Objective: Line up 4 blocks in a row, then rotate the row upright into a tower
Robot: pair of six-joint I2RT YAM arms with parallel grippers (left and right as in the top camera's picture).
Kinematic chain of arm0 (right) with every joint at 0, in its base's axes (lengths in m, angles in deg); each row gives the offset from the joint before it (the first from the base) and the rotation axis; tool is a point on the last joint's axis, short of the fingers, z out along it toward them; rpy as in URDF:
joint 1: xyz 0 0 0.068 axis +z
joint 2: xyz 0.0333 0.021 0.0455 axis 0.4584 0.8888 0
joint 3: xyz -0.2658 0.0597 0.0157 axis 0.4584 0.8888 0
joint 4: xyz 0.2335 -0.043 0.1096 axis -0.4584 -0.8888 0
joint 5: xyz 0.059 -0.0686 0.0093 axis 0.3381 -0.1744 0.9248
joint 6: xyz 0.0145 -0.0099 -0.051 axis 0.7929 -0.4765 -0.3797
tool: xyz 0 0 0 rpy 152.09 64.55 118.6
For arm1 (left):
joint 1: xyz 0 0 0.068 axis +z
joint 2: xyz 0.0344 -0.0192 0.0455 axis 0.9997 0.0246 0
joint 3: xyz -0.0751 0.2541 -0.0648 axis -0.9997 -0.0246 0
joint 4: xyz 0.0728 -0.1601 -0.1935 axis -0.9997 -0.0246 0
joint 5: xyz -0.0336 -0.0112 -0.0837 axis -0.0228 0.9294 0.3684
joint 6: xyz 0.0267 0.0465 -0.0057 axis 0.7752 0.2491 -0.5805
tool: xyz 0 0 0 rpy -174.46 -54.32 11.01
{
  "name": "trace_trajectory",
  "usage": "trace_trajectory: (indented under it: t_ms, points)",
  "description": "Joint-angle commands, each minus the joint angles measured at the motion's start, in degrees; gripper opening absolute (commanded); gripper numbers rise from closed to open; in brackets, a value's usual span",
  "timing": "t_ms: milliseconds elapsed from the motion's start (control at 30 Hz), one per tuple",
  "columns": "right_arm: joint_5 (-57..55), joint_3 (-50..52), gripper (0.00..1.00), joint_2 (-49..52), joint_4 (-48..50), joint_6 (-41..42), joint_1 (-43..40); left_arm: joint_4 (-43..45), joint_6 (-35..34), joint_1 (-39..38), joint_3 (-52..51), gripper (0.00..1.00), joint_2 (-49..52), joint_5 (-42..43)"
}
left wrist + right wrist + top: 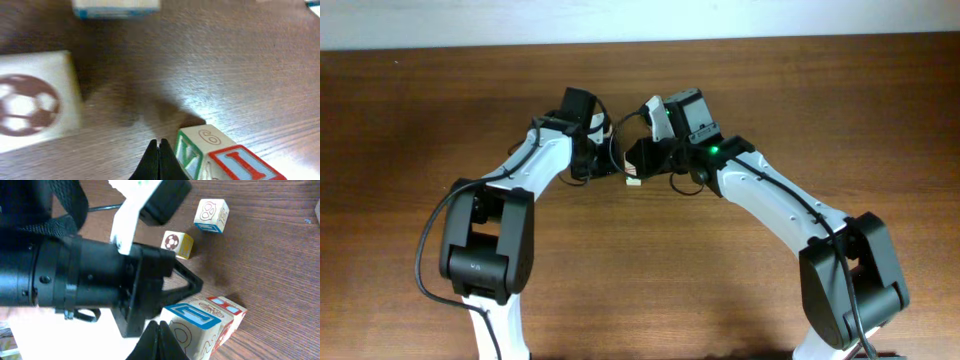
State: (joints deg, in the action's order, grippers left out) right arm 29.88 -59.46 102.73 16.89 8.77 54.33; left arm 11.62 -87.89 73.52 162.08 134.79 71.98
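Both arms meet at the middle of the worktop (420, 120), tips down over a tight group of blocks. The left end effector (159, 150) has its fingers pressed together and holds nothing. It sits just left of the V block (192, 152), though contact cannot be told. The right end effector (159, 330) is likewise together and empty, at the near side of the same group.

Closed fingers probably serve here as a blunt poker, since nudging a corner turns a block in place without lifting it. That would explain the low approach beside the blocks, not above them.

The V block shows a green V in a green frame, with an outlined 9 or 6 on top. Touching its right side is the red block (245, 165), a red I on blue. In the right wrist view, the red block's neighbour shows a blue-framed stroke, 1 or I.

Farther off stands the blue block (212, 215), topped with a looped figure like an 8. Between them is the ball cube (177, 244), printed with a football. A fourth task block cannot be picked out.
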Motion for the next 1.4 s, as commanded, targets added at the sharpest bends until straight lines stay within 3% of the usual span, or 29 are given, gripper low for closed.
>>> trace_trajectory:
  t_ms: [0, 133, 267, 467, 700, 933, 1000, 1067, 1100, 1133, 1367]
  points:
    - [-6.2, 2.4, 0.04, 4.0, -2.3, 0.6, 0.4, -0.5, 1.2, 3.3, 3.8, 0.00, 0.3, 0.6]
    - [-6.0, 2.4, 0.04, 4.0, -1.1, 0.4, 0.4, -5.5, 3.8, 5.5, 11.0, 0.00, 0.3, -1.2]
    - [-3.9, 2.4, 0.14, 3.1, -0.8, 0.0, 0.4, -9.4, 4.2, 5.5, 18.2, 0.00, -1.3, -5.6]
    - [-3.9, 2.4, 0.19, -1.0, -1.1, 0.0, 0.4, -8.9, 4.2, 8.5, 19.3, 0.00, -3.5, -6.8]
    - [-3.5, 2.4, 0.17, -1.1, 1.4, -1.0, 0.9, -8.5, 4.2, 8.5, 19.3, 0.00, -3.5, -7.7]
    - [-12.2, 2.4, 0.14, -0.7, 2.5, 0.2, 3.4, -8.1, 4.2, 8.5, 19.3, 0.00, -3.5, -28.1]
    - [-12.2, 2.4, 0.11, -0.5, 2.5, 0.2, 3.4, -8.0, 4.2, 8.5, 19.3, 0.06, -3.5, -37.7]
    - [-12.2, 2.4, 0.11, -0.2, 2.5, 0.2, 3.4, -8.1, 4.2, 8.5, 19.3, 0.36, -3.5, -39.1]
    - [-12.2, 2.4, 0.11, -0.2, 2.4, 0.2, 3.4, -8.1, 4.2, 8.5, 19.3, 0.62, -3.5, -39.0]
    - [-12.2, 2.4, 0.11, -0.1, 2.4, 0.2, 3.4, -8.1, 4.2, 8.5, 19.3, 0.99, -3.5, -39.0]
    - [-10.1, 0.7, 0.10, -0.5, 2.7, -1.4, 3.4, -8.1, 4.2, 8.5, 19.3, 0.99, -3.5, -39.0]
